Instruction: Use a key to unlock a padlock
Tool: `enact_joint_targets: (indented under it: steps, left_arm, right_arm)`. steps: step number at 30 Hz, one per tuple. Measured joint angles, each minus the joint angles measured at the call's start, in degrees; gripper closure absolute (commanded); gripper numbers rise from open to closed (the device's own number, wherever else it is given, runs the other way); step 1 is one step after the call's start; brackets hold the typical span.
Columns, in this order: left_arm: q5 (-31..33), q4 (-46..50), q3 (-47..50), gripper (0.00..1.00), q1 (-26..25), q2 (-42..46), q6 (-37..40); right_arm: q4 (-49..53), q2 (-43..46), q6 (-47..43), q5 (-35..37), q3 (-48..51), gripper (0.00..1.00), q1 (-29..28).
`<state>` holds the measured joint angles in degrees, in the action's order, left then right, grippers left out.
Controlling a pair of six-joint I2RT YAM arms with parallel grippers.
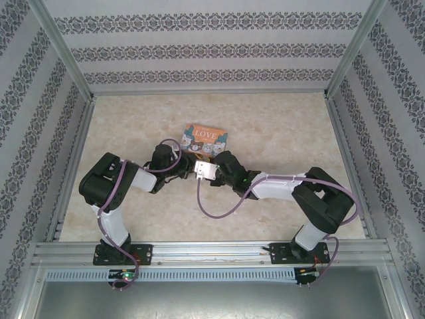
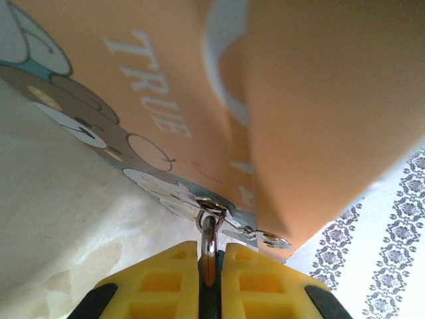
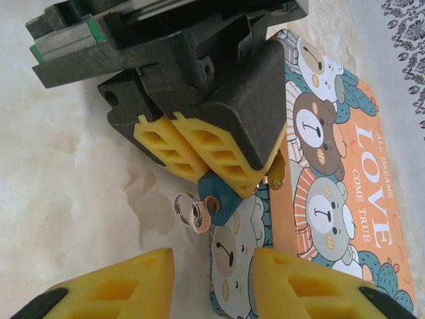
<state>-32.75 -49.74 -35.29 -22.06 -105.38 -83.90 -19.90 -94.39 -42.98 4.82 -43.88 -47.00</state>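
1. Patterned walls [image 1: 199,53] close in a pale, marble-look table [image 1: 285,133]. A tin [image 1: 207,138] printed with cartoon bears and "LOVE" lies flat on it.
2. Both arms reach in from the near edge and meet at the tin's near side, left arm from the left and right arm from the right.
3. In the right wrist view the left gripper [image 3: 222,186] is just beside the tin's long edge. Its yellow pads [image 3: 219,156] are pressed together on the padlock [image 3: 224,201].
4. The padlock's teal body pokes out below those pads, against the tin's edge.
5. In the left wrist view the silver shackle [image 2: 209,242] rises from between the closed pads. It hooks into a small metal loop [image 2: 211,206] on the tin's edge.
6. A small key [image 3: 211,205] sits against the free end of the padlock, on the side away from the tin. Its blade is hidden.
7. A split ring [image 3: 186,203] hangs from the key's head, farther out from the tin, over bare table.
8. The right gripper [image 3: 212,256] is near the tin's corner with its fingers apart, one over the table and one over the tin's lid. They clamp nothing, and the key and ring lie just beyond the fingertips, not touched.
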Motion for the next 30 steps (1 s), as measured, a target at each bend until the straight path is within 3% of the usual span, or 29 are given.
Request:
enact_joint_targets:
  steps: [5, 21, 30]
  left_arm:
    - [0.0, 0.1, -0.1, 0.90, 0.0, 0.0, 0.0]
    - [0.0, 0.1, -0.2, 0.90, 0.0, 0.0, -0.2]
    - [0.0, 0.1, -0.2, 0.90, -0.1, 0.0, -0.2]
  right_arm:
    - [-0.1, -0.5, -0.8, 0.0, -0.3, 0.70, 0.0]
    - [-0.1, -2.7, -1.9, -0.2, -1.8, 0.72, 0.0]
    - [-0.1, -4.2, -2.4, -0.2, -3.2, 0.78, -0.2]
